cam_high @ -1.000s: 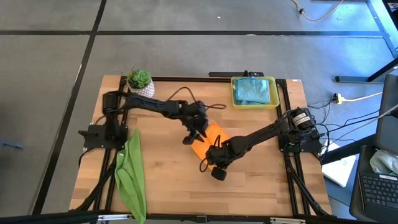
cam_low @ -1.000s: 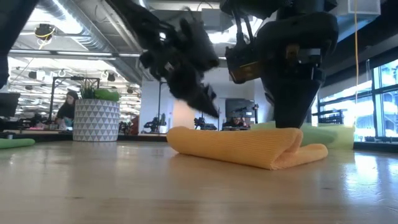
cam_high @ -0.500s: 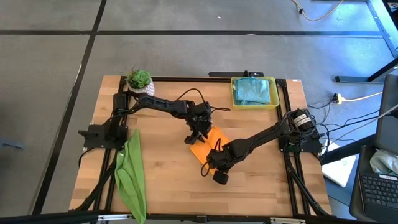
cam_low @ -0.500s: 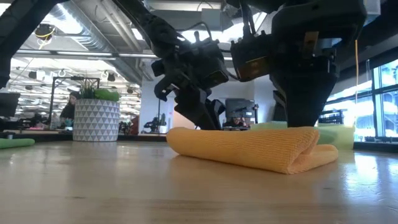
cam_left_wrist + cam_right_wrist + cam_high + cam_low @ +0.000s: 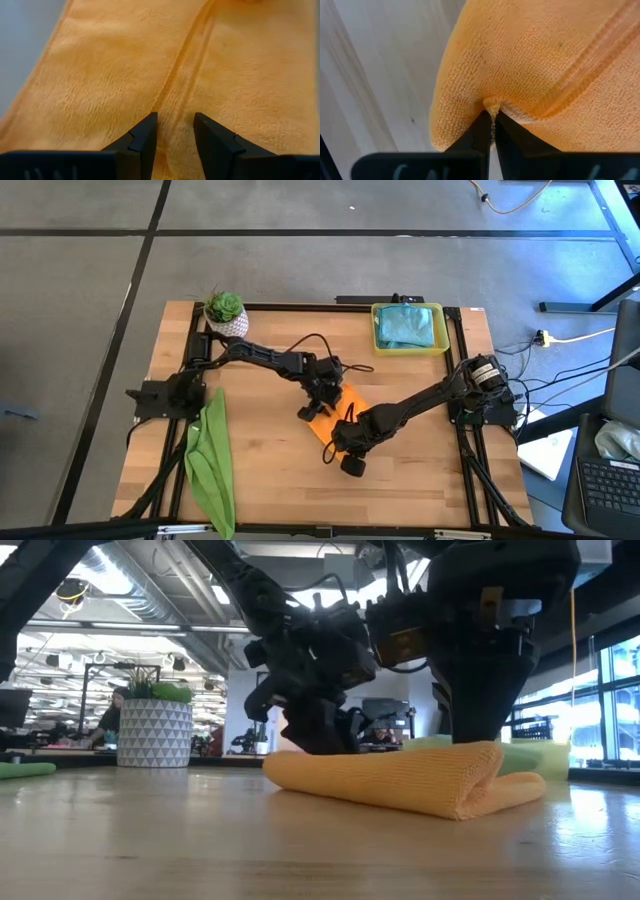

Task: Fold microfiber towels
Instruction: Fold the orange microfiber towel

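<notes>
**Pinning one end of the orange towel while the other end is folded over**

At the lower left of the high view the lime green towel [image 5: 208,465] lies bunched in a long strip on the table [image 5: 270,490], untouched and waiting its turn.

At the frame's centre lies the orange towel [image 5: 335,413], already doubled, with a rounded fold showing at the right of the low view. The left end effector [image 5: 314,406] stands over its upper-left part, fingers released and parted, straddling a raised hem line without gripping it. To do this step well, I judge it should press straight down on that seam and hold the lower layer flat, not drag sideways.

Just to the right and lower, the right end effector [image 5: 343,440] is clenched on a small pinch of the orange towel's edge. The bite looks shallow, so a slow, low carry across would suit; a quick pull could slip the cloth free.

At the upper right, teal towels [image 5: 408,325] sit in the yellow tray [image 5: 378,345].
</notes>
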You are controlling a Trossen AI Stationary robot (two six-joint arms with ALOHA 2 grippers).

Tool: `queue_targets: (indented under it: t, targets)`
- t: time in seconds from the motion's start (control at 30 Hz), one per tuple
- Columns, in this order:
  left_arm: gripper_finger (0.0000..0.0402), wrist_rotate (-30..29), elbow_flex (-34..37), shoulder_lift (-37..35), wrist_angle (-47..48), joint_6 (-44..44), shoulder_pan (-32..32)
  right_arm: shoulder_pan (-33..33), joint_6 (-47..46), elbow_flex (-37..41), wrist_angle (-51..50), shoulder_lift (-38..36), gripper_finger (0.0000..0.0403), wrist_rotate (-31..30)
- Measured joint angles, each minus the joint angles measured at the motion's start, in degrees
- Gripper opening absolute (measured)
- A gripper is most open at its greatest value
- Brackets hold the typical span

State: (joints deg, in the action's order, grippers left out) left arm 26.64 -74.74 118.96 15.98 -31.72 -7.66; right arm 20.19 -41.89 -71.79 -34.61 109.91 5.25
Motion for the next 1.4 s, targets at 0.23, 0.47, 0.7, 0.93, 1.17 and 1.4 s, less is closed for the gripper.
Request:
queue_targets:
  t: [0.23,0.47,0.7,0.93,1.17,1.4]
  targets:
    - [0.0122,-1.93,-0.62,-0.79,-0.81,-0.48,-1.06,0.25,-0.05,0.0,0.64,0.0,0.0026,0.26]
    - [0.0122,0.76,-1.18,-0.45,-0.41,-3.38,-1.49,0.39,-0.07,-0.02,1.07,0.0,0.0026,0.58]
    - [0.0122,0.92,-1.18,0.94,3.28,-3.5,-1.04,0.5,0.09,-0.02,1.41,0.0,0.0008,0.56]
    - [0.0122,-1.78,-1.18,0.96,1.03,-2.14,-0.57,0.54,0.19,-0.02,1.76,0.0,0.0018,0.58]
    - [0.0122,-2.91,-1.18,0.96,1.03,-0.66,-0.28,0.65,0.22,-0.02,1.72,0.0,0.0006,0.47]
    - [0.0104,-5.45,-1.2,0.45,1.43,3.24,0.71,0.65,0.26,-0.02,0.02,0.0,0.0004,-1.06]
